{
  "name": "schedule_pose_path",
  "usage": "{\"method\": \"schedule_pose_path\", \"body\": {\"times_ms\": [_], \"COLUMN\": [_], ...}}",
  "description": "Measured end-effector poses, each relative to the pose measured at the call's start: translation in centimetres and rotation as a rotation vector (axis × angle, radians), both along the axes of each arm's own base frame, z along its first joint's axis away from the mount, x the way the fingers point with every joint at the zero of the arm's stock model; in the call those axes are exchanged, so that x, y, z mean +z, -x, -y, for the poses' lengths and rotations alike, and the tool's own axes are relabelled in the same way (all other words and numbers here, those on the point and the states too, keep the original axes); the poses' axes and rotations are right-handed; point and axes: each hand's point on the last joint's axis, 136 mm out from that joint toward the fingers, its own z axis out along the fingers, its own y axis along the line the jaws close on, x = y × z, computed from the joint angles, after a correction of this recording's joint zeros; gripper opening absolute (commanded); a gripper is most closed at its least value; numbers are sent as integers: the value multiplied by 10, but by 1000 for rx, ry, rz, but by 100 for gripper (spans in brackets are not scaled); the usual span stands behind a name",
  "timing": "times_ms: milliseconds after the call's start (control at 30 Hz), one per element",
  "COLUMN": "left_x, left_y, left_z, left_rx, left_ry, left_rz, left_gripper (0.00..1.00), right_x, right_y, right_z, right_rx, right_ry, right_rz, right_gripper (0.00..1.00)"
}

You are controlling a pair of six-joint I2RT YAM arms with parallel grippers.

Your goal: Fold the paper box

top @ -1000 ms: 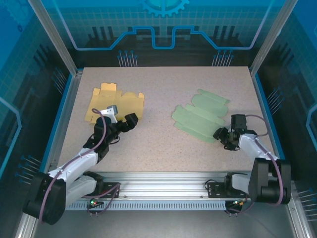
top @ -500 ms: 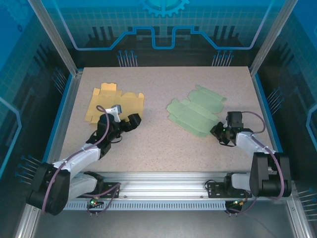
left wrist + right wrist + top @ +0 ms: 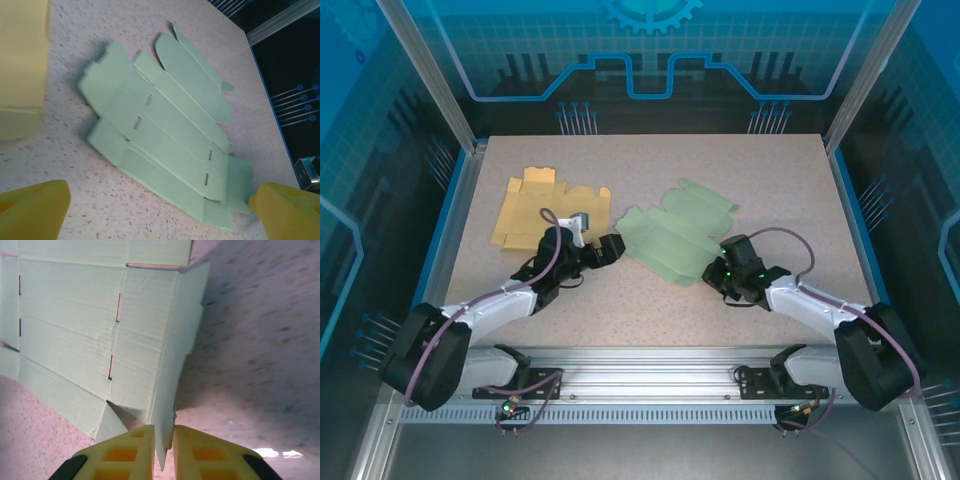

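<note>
One flat, unfolded pale-green paper box point(image 3: 675, 235) lies near the middle of the speckled beige tabletop point(image 3: 740, 170), its panels and flaps spread out. At its near right corner the right gripper point(image 3: 713, 277) is clenched on one flap. The right wrist camera shows what the overhead view cannot: the two yellow fingers point(image 3: 125, 452) pressed together with the thin edge of the pale-green paper box point(image 3: 100, 315) nipped between them, in the right gripper point(image 3: 163, 452). That flap seems lifted slightly off the table, judging by the shadow beneath it. The left gripper point(image 3: 608, 250) sits just beside the sheet's left edge, released, its jaws spread wide. In the left wrist view the left gripper point(image 3: 159, 197) frames the whole pale-green paper box point(image 3: 165, 135) between its parted yellow tips, not touching it. Four short slits point(image 3: 148, 99) show in the panels. A second sheet, one flat yellow cardboard blank point(image 3: 535, 205), lies to the left, apart from the green one.
</note>
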Motion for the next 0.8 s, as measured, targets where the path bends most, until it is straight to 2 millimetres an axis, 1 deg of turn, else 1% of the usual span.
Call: {"method": "schedule_pose_path", "body": {"times_ms": [33, 67, 133, 200, 267, 367, 467, 667, 733, 800], "left_x": [-1, -3, -7, -11, -15, -23, -34, -73, -83, -88], "left_y": [2, 5, 8, 7, 4, 2, -1, -9, -14, -20], "left_z": [6, 11, 17, 15, 8, -4, -9, -3, 2, 7], "left_rx": [-11, -15, -8, 16, 56, 111, 136, 130, 120, 116], "left_ry": [-7, -13, -40, -72, -109, -169, -210, -261, -266, -267], "left_rz": [-6, -10, -27, -41, -54, -80, -108, -200, -221, -227], "left_gripper": [92, 91, 88, 88, 88, 88, 85, 78, 77, 77], "right_x": [2, 5, 14, 20, 24, 29, 36, 49, 52, 56], "right_y": [0, 0, -3, -6, -5, -1, 3, 7, 7, 9], "right_z": [-6, -11, -20, -21, -18, -10, -5, 2, 4, 5], "right_rx": [13, 20, 42, 51, 55, 68, 91, 127, 131, 135], "right_ry": [0, -3, 2, 15, 39, 80, 116, 154, 162, 168], "right_rz": [5, 8, 29, 46, 56, 62, 75, 116, 129, 144], "right_gripper": [35, 40, 50, 59, 65, 69, 73, 78, 79, 79]}}
